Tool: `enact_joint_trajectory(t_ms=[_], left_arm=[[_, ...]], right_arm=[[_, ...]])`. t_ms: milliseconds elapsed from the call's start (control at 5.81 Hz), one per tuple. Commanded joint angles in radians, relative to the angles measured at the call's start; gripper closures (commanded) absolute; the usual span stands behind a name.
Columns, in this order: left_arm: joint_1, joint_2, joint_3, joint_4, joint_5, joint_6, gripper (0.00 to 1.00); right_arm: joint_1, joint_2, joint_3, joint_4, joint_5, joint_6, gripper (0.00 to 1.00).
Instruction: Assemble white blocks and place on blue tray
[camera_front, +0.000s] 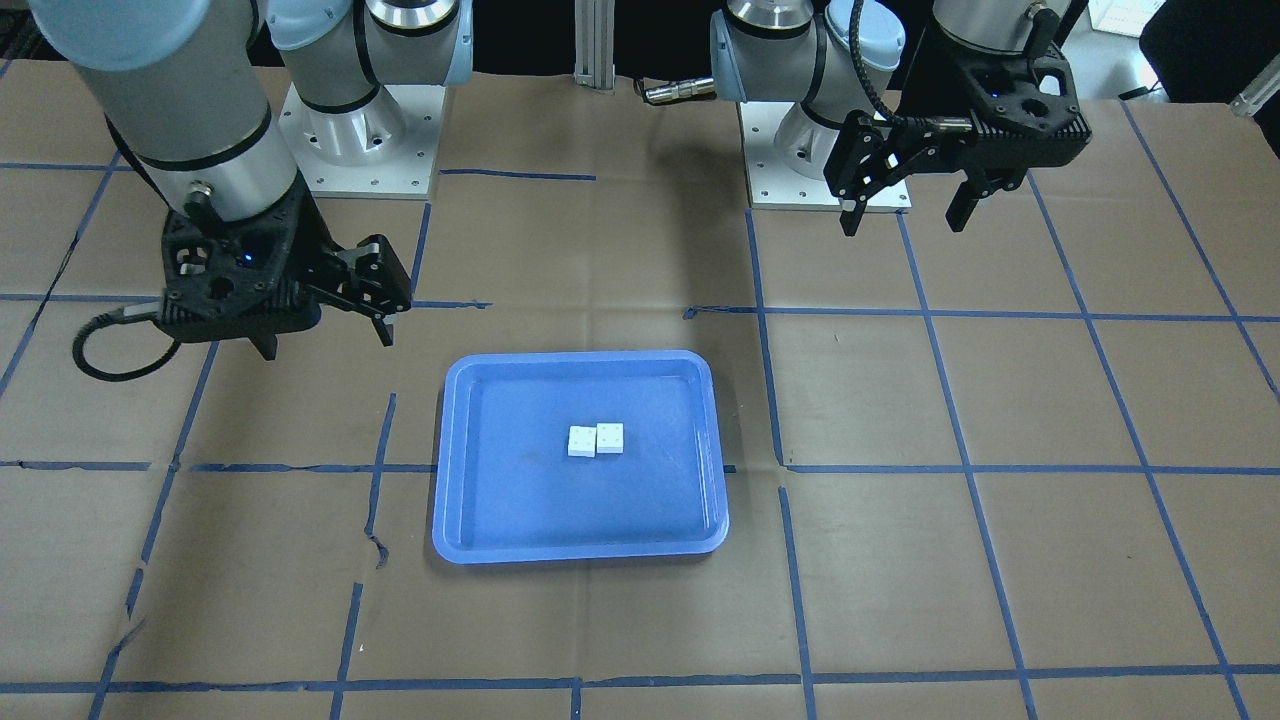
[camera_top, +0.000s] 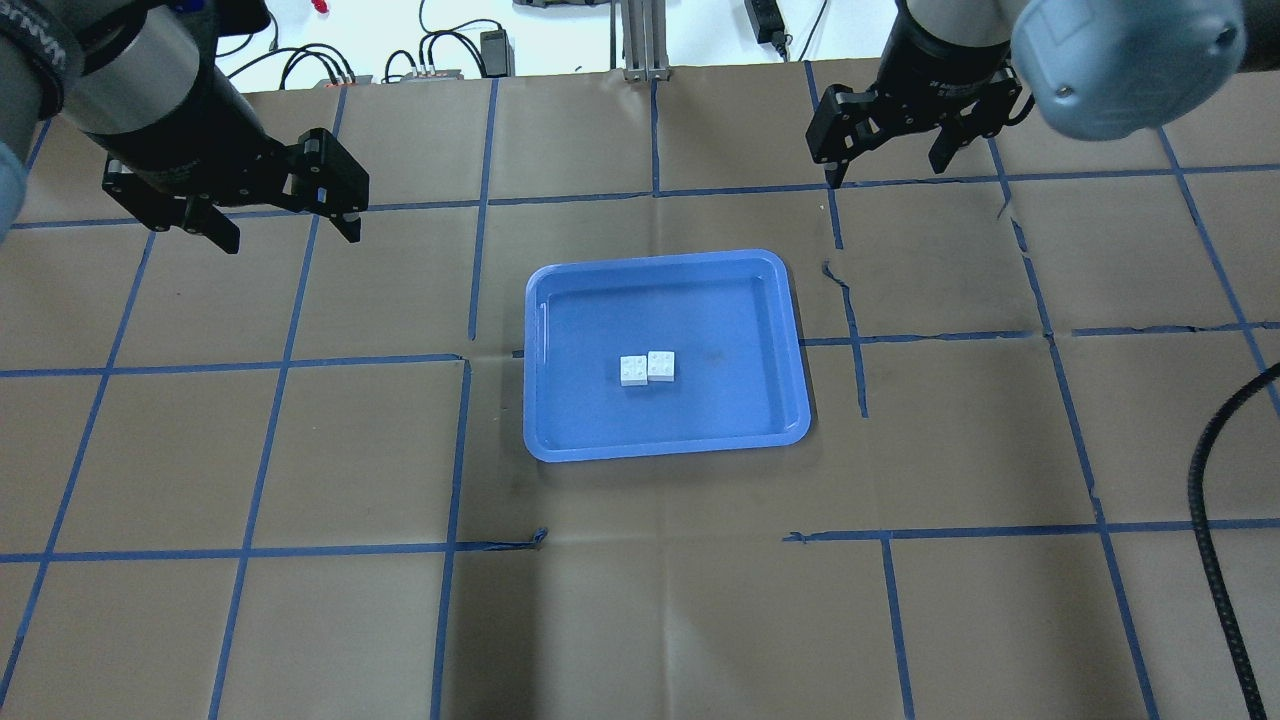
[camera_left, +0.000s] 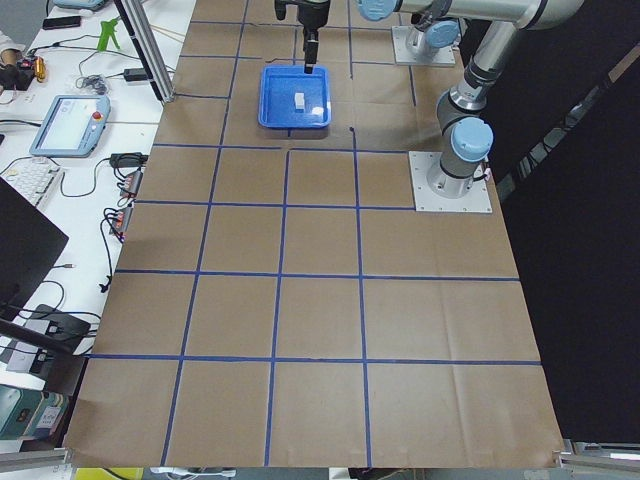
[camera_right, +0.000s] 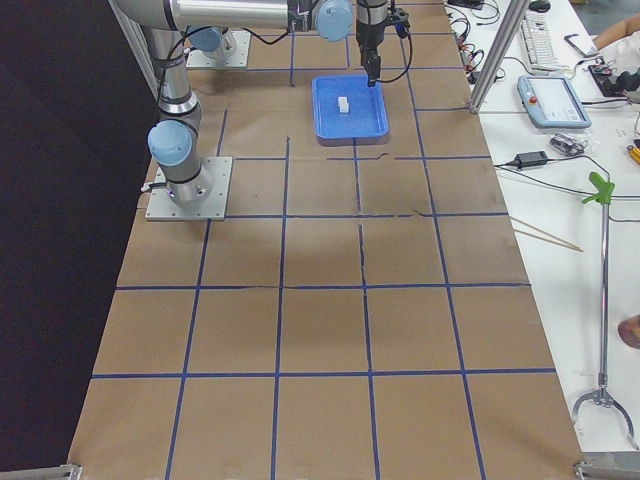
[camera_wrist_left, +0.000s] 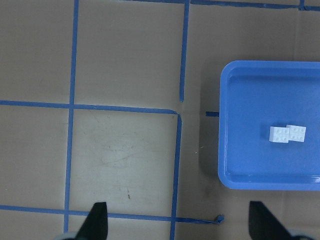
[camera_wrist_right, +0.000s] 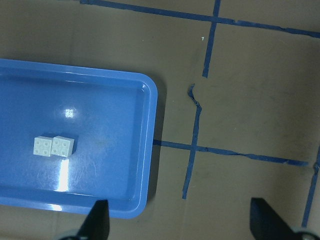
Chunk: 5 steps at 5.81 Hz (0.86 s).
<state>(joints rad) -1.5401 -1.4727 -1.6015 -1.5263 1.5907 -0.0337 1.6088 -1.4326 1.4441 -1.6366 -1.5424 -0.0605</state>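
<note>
The two white blocks (camera_front: 595, 439) lie side by side and touching, studs up, in the middle of the blue tray (camera_front: 580, 357). They also show in the overhead view (camera_top: 647, 368) on the tray (camera_top: 660, 258), in the left wrist view (camera_wrist_left: 288, 133) and in the right wrist view (camera_wrist_right: 54, 146). My left gripper (camera_top: 285, 225) is open and empty, hovering well left of the tray; it also shows in the front view (camera_front: 905, 222). My right gripper (camera_top: 885, 172) is open and empty, hovering by the tray's right side; it also shows in the front view (camera_front: 327, 345).
The table is covered in brown paper with a blue tape grid. The two arm bases (camera_front: 355, 140) (camera_front: 800, 150) stand at the robot's edge. A black cable (camera_top: 1215, 560) hangs at the overhead view's right. Desks with devices (camera_left: 70, 120) line the operators' side.
</note>
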Motion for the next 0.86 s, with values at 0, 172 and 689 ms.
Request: enact_joint_trajectory(t_ms=[0, 172, 689], left_arm=[[0.000, 0.000, 0.000, 0.000, 0.000, 0.000, 0.01], [0.000, 0.000, 0.000, 0.000, 0.000, 0.000, 0.01], [0.000, 0.000, 0.000, 0.000, 0.000, 0.000, 0.01]], right_arm=[[-0.016, -0.005, -0.117, 0.192, -0.004, 0.057, 0.00], [-0.038, -0.005, -0.145, 0.249, -0.024, 0.057, 0.00], [-0.056, -0.043, -0.078, 0.276, -0.016, 0.110, 0.00]])
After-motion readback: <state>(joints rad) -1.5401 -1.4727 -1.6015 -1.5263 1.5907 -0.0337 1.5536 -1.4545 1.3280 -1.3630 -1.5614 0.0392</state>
